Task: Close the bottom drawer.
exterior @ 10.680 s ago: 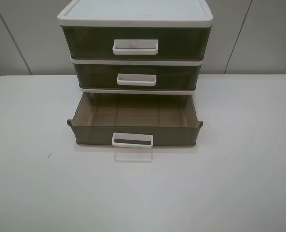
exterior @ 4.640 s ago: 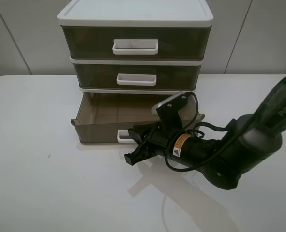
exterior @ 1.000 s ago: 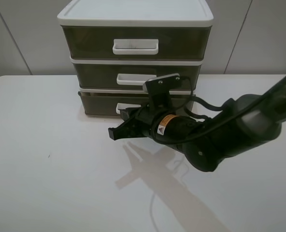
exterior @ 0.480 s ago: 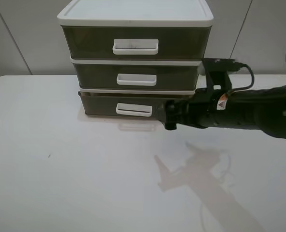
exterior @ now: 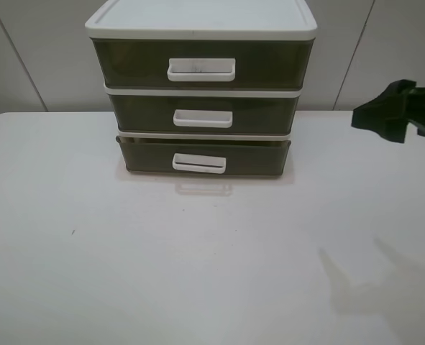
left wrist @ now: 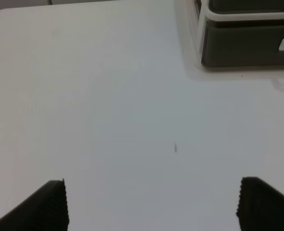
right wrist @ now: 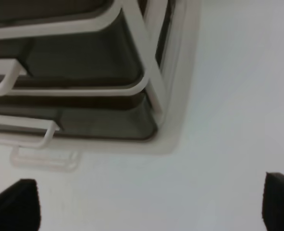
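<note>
Lowest, shallowest translucent olive-brown plastic bottom drawer point(exterior: 204, 157) with white rectangular loop handle point(exterior: 199, 164) sits pushed into the white-framed three-drawer cabinet point(exterior: 201, 25), its front about level with the middle drawer point(exterior: 203, 114) above it. Cabinet stands on the white table point(exterior: 126, 259), toward its far edge. Right end effector point(exterior: 393, 113), black, hangs in the air well to the right of the cabinet, touching nothing; its wrist view shows the two fingertips point(right wrist: 14, 202) spread wide with nothing between. Left end effector point(left wrist: 154, 204) is over bare table well apart from the cabinet, fingers point(left wrist: 50, 204) likewise wide and empty.
</note>
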You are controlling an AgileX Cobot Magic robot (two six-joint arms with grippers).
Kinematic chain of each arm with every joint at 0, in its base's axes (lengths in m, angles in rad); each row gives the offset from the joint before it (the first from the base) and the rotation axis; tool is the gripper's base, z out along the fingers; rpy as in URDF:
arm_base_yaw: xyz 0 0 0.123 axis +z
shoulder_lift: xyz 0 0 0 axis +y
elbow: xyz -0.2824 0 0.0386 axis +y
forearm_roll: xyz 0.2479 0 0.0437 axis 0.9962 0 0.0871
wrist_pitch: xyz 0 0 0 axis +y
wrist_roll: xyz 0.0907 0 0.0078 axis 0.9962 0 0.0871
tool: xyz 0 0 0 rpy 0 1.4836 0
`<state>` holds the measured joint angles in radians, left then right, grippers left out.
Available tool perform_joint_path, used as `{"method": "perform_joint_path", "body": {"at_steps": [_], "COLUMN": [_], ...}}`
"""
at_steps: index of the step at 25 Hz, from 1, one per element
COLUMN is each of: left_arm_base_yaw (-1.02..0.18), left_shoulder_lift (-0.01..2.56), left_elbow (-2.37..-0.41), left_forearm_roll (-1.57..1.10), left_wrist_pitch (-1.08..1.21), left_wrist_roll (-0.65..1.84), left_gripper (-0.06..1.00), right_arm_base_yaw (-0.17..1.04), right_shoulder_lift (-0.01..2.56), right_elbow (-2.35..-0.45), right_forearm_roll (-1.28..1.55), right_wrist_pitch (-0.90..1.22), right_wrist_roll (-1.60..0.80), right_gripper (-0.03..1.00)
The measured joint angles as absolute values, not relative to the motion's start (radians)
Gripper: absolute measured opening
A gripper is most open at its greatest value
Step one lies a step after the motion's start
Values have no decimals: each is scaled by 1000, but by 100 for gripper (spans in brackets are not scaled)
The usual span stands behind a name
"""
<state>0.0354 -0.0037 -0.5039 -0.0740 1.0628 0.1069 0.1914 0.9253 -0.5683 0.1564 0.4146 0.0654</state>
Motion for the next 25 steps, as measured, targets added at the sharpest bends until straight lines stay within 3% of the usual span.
{"method": "perform_joint_path", "body": {"at_steps": [3,9,14,25], "left_arm_base_yaw": [35,35,35,35], "left_shoulder_lift": [-4,-4,-4,-4], "left_elbow": [-504,-504,-504,-504], "left_forearm_roll": [-74,-74,-74,-74], "left_wrist_pitch": [1063,1063,1063,1063], "left_wrist_roll": [107,107,107,107], "left_gripper": [72,72,72,72], "right_arm_base_yaw": [128,111,111,111], "right_shoulder_lift": [741,346,214,59], "right_elbow": [-569,-612,-632,-573], "right_forearm_roll": [155,154,153,15], "right_wrist_pitch": [529,784,909,933], "right_wrist_roll": [15,-25,-25,-26], "right_gripper": [81,81,81,81]}}
